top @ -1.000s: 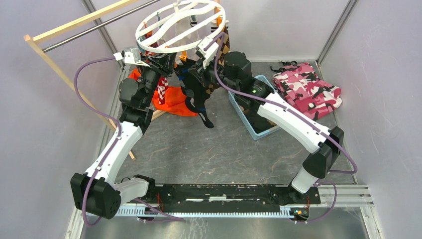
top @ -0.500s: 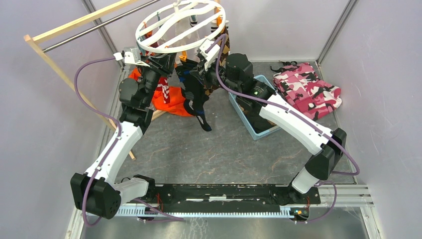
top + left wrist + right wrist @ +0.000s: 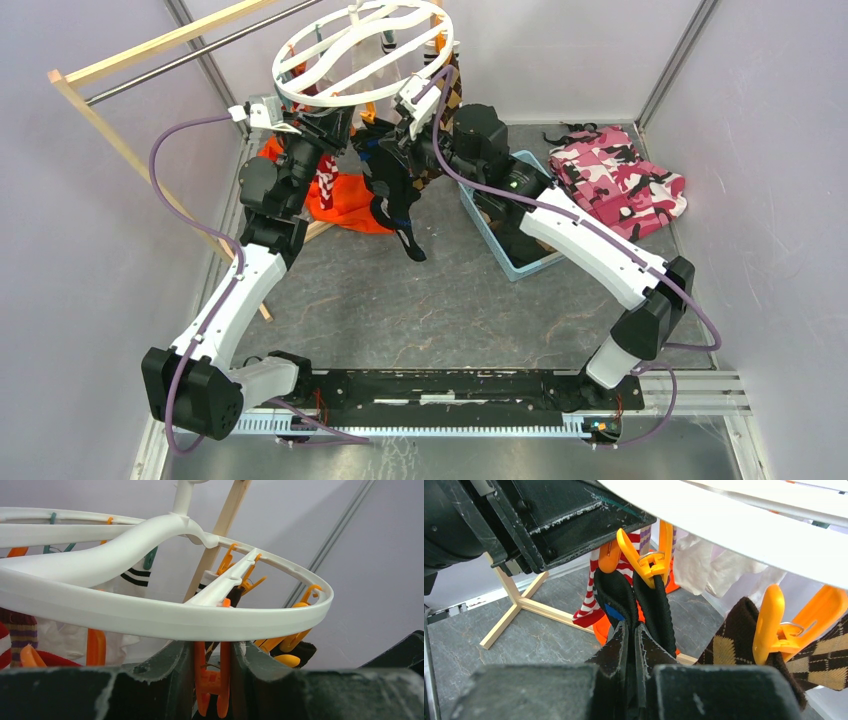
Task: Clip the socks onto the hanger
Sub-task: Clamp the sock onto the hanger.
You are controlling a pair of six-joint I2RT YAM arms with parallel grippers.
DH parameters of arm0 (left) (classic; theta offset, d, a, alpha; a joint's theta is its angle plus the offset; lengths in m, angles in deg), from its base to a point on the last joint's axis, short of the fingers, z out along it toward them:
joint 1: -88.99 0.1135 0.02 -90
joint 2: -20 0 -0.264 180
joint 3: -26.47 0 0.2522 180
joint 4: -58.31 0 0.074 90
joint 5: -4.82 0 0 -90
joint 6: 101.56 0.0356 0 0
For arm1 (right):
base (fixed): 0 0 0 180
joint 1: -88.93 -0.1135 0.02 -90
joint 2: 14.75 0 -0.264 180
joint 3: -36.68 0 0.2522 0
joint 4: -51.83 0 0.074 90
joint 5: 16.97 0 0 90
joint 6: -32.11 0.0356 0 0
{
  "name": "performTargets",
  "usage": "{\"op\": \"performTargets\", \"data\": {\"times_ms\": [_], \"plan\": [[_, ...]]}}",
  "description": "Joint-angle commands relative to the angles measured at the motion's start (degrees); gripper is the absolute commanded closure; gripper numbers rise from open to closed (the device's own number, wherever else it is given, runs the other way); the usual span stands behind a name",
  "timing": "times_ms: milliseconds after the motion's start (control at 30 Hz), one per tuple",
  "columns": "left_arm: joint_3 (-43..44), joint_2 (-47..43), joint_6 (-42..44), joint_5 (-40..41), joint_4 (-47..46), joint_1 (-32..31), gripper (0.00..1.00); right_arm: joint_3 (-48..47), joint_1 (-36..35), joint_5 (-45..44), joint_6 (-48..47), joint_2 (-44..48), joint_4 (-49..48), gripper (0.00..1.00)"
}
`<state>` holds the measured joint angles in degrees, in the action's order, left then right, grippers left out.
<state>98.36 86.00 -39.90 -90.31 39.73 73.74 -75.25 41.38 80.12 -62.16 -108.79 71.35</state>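
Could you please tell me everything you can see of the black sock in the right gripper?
The black sock looks like soft ribbed knit with a blue patch, bunched into two upright folds. The right gripper is shut on its upper part. Its top reaches up among the orange clips hanging under the hanger; a clip grips it. From above, its free end hangs loose below the gripper.

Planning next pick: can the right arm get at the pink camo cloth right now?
Probably not yet: the right gripper is shut on a black sock under the hanger. The pink camo cloth itself lies uncovered.
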Motion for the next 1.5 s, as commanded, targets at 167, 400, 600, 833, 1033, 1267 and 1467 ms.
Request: {"op": "performTargets", "data": {"times_ms": [167,400,600,833,1033,1267,1467], "plan": [[1.1,0.4,-2.3,-0.7,-0.2,-0.1,0.98,-5.2,-0.4,0.2,0.5,-1.4,-2.8,1.00],[1.1,0.4,-2.4,-0.7,-0.4,-0.1,0.98,-5.4,-1.0,0.3,0.8,-2.0,-3.1,1.00],[0.9,0.4,-2.4,-0.7,-0.3,-0.1,0.98,-8.9,-1.0,-1.3,0.2,-2.7,-3.5,1.00],[1.2,0.5,-2.5,-0.7,-0.3,-0.1,0.98,-7.7,-1.0,-1.1,0.8,-2.1,-3.2,1.00],[1.2,-0.2,-3.1,-0.5,-0.1,-0.1,0.78,-5.1,-1.0,-1.1,0.9,-1.3,-3.0,1.00],[1.1,-1.9,-3.8,-0.2,1.5,-0.1,0.44,-4.7,-0.9,-1.2,0.9,-1.3,-3.1,0.99],[0.8,-4.0,-4.0,0.1,5.1,-0.1,0.25,-4.4,-0.9,-1.0,0.6,-1.0,-3.0,0.82]]}}
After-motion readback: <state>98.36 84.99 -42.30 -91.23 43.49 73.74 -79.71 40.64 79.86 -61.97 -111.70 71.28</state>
